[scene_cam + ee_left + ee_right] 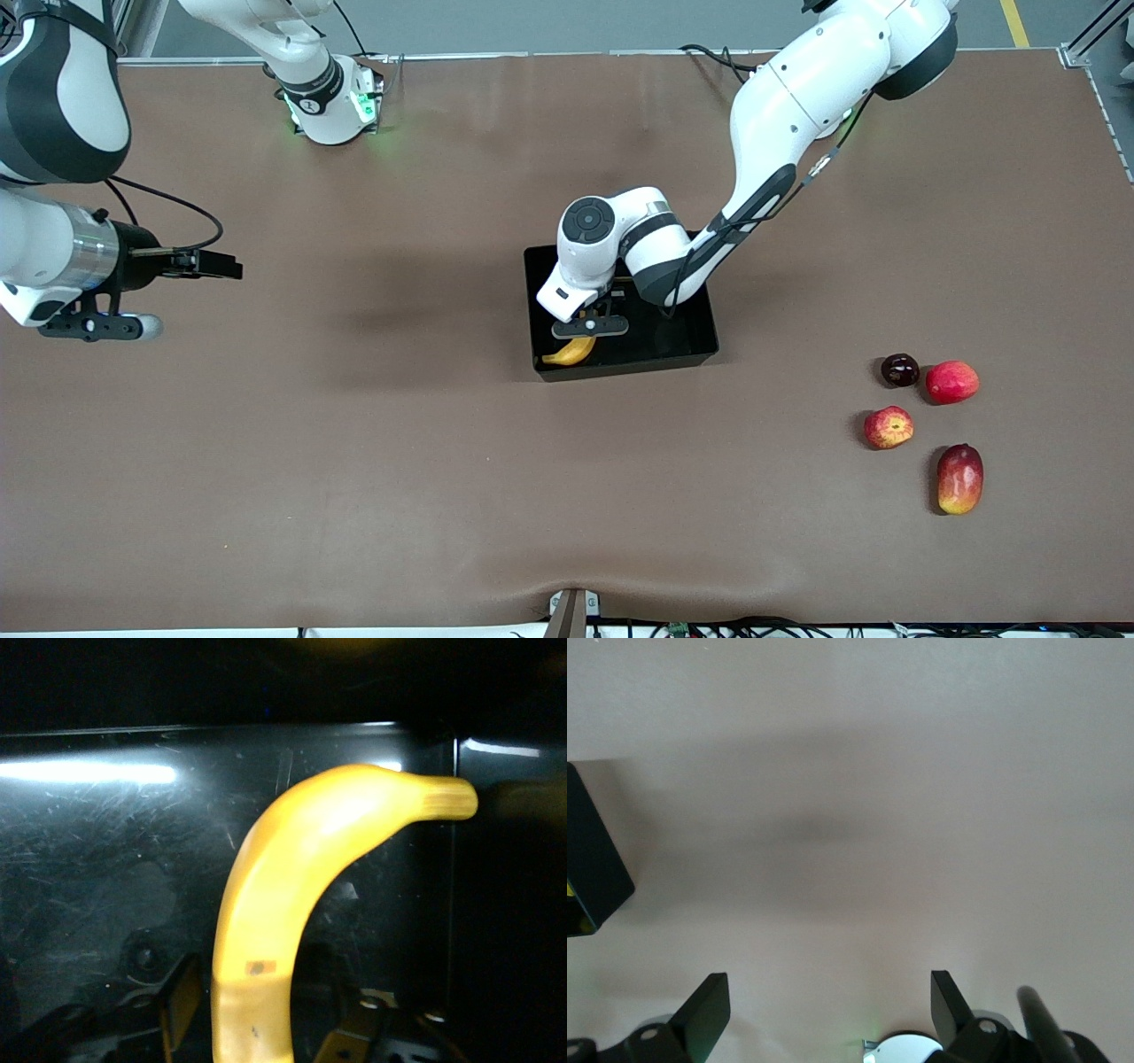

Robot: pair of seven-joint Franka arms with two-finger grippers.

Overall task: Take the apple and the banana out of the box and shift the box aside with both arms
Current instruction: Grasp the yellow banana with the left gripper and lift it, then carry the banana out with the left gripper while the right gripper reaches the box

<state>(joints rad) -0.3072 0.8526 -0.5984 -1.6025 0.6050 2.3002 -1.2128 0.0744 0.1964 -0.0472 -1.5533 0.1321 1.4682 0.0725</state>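
The black box [673,332] sits mid-table. The yellow banana [571,352] lies in it, at the corner nearest the front camera toward the right arm's end. My left gripper [590,327] is down inside the box over the banana. In the left wrist view the banana [292,868] lies on the glossy box floor [106,859], and the left gripper [266,1014] is open, its fingers [182,1001] on either side with small gaps. The streaked red apple [889,427] lies toward the left arm's end. My right gripper [93,326] waits open and empty [828,1001] above bare table.
Beside the apple lie a dark-red round fruit [900,369], a red fruit [952,382] and, nearer the front camera, an oblong red-yellow mango [960,478]. A corner of the box [589,859] shows in the right wrist view. The table is brown cloth.
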